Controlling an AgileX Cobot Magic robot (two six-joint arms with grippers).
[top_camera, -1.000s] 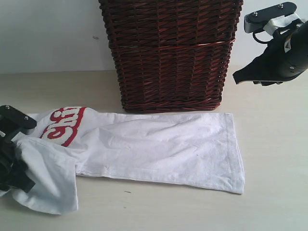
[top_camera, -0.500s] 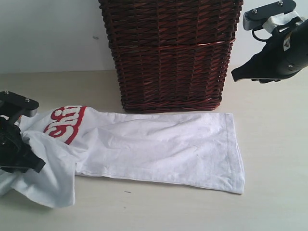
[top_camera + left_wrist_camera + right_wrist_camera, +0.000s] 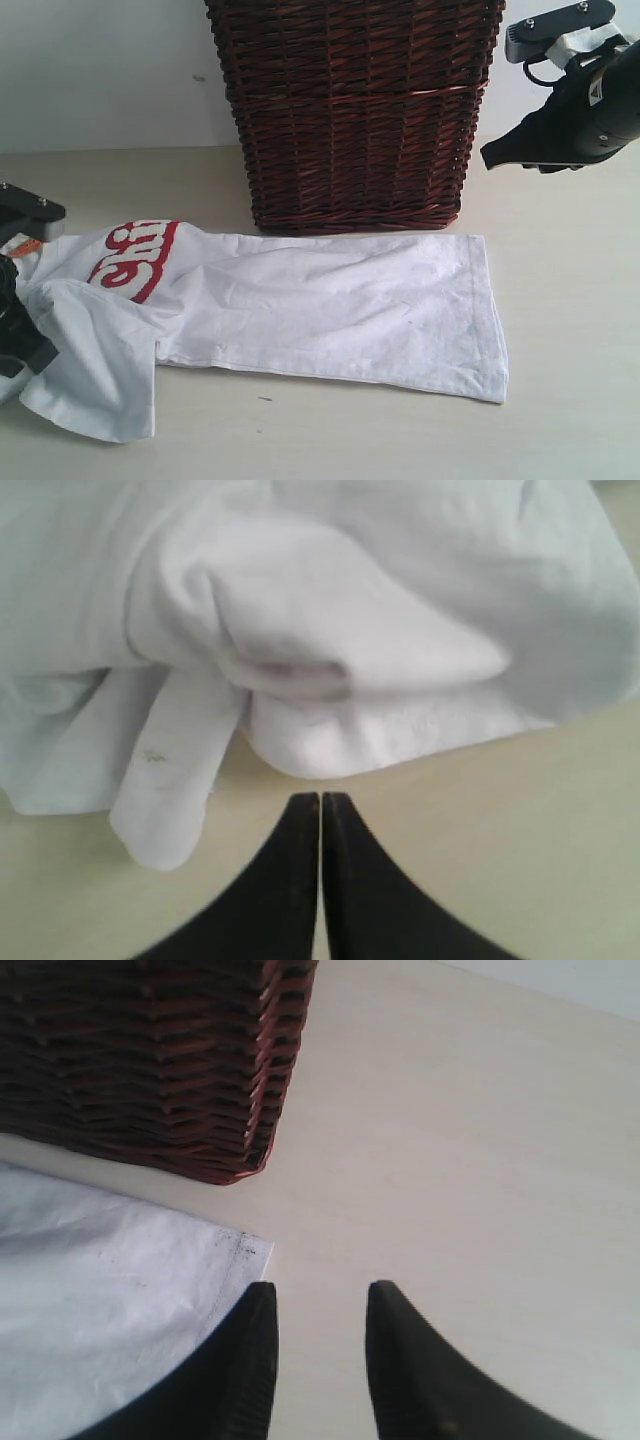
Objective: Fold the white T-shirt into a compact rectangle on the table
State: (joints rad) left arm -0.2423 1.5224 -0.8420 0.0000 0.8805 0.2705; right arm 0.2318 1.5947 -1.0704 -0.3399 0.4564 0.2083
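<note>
On table (image 3: 560, 400), white T-shirt (image 3: 330, 300), red lettering (image 3: 130, 262) crumpled, unreadable; left end effector (image 3: 320, 798) closed, right end effector (image 3: 320, 1288) parted, empty.

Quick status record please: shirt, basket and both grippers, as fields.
shirt: lying on table as a long strip, left end bunched, red lettering showing
basket: upright, just behind shirt
left gripper: jaws shut at bunched end, no cloth seen between them
right gripper: jaws open, empty, raised by shirt's right end

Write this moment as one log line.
left tool: shut by shirt | right tool: open, empty | shirt: spread on table beside basket
</note>
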